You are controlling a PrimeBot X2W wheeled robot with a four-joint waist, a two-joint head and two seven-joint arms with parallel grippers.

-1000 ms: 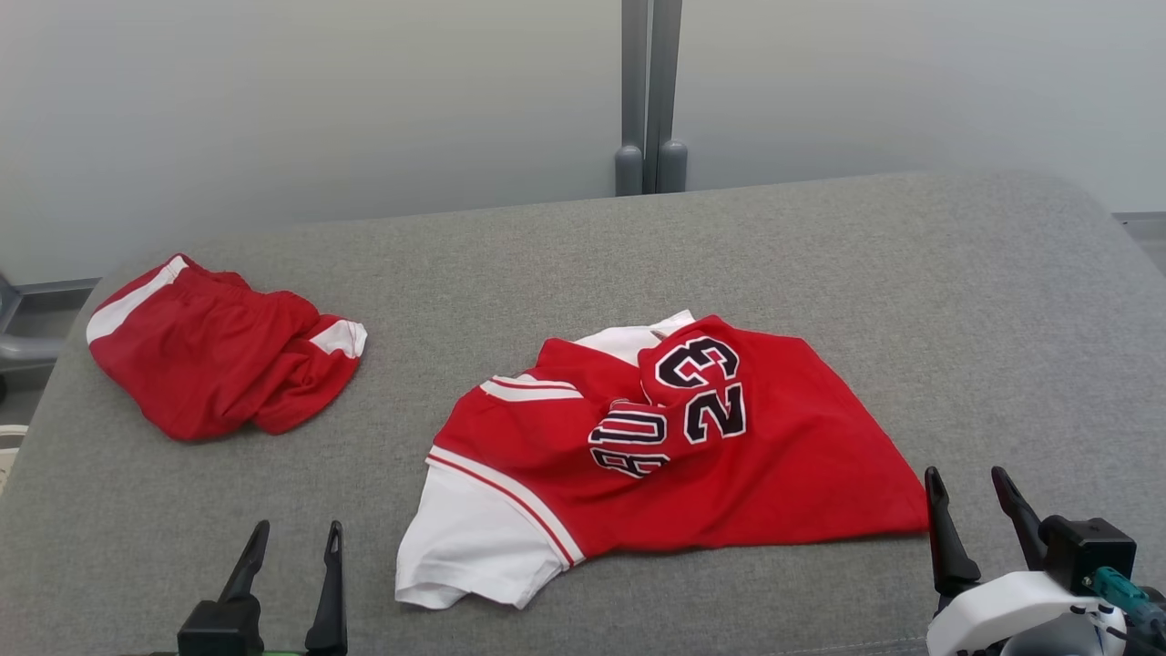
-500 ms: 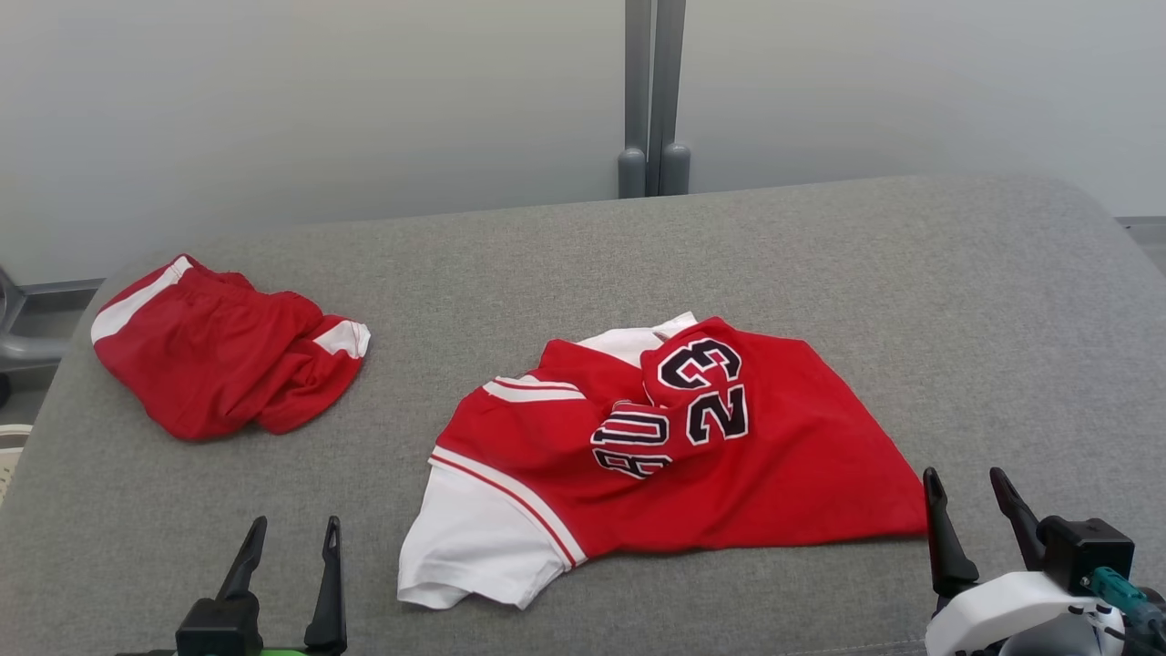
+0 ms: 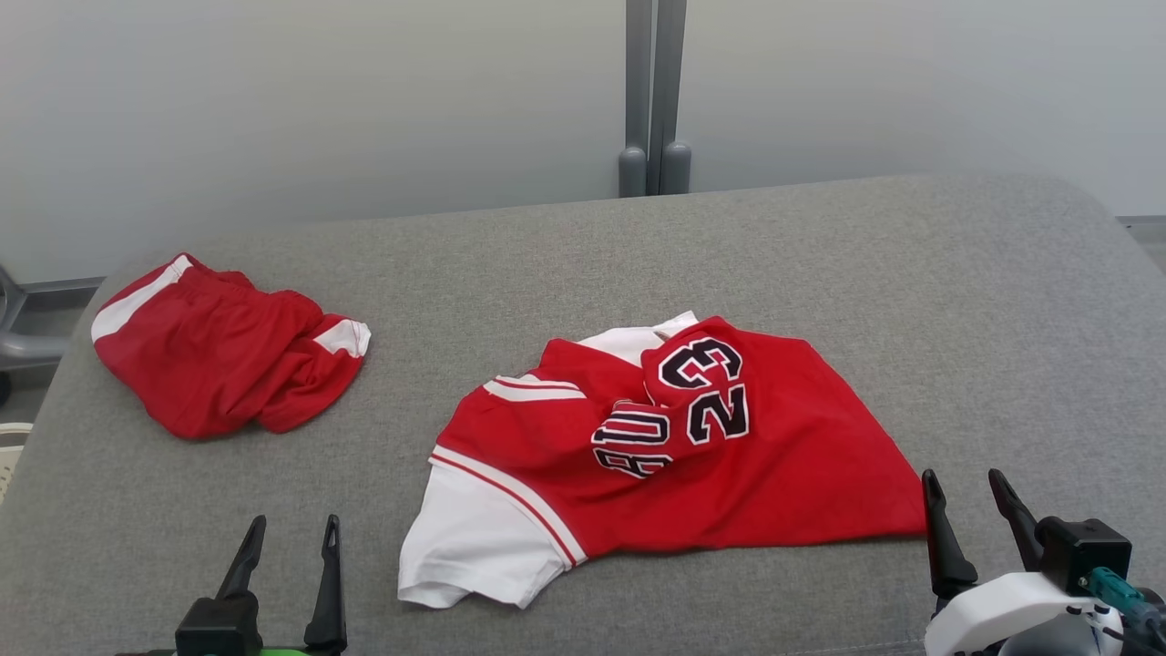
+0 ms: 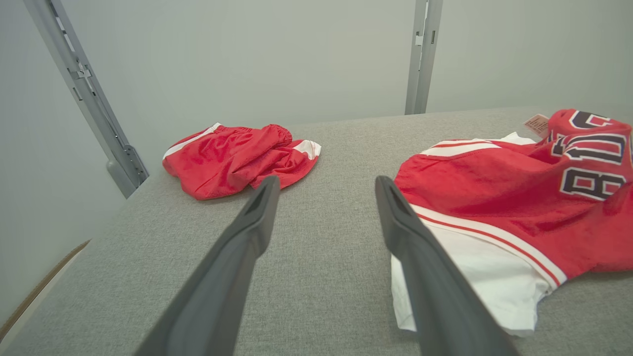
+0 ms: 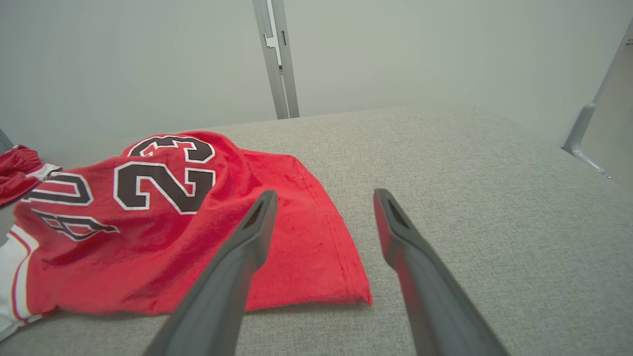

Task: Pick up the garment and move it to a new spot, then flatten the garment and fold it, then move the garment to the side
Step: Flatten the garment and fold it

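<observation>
- Grey bench [image 3: 820, 273] under all.
- Red/white jersey [image 3: 774, 492] = task garment. Crumpled mid-bench, chest folded over itself.
- Red shorts [image 3: 219, 355] well left of jersey; leave alone.
- My L gripper [image 3: 296, 521] near jersey's white sleeve [image 3: 474, 547]. R gripper [image 3: 963, 474] just beside hem corner [image 3: 902, 519]. Both spread wide, empty.
- Step, I reckon: pick-up. Pinch sleeve w/ L, hem corner w/ R, lift evenly, no twist.
- Writing: "23" [image 3: 715, 392] clear. Letters beside it read "BU", rest lost in fold.
- Neck tag [image 4: 534, 123]: print too small.

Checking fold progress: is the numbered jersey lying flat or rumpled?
Rumpled. The jersey lies bunched on the grey surface, its numbered part folded over itself and the lettering creased.
</observation>
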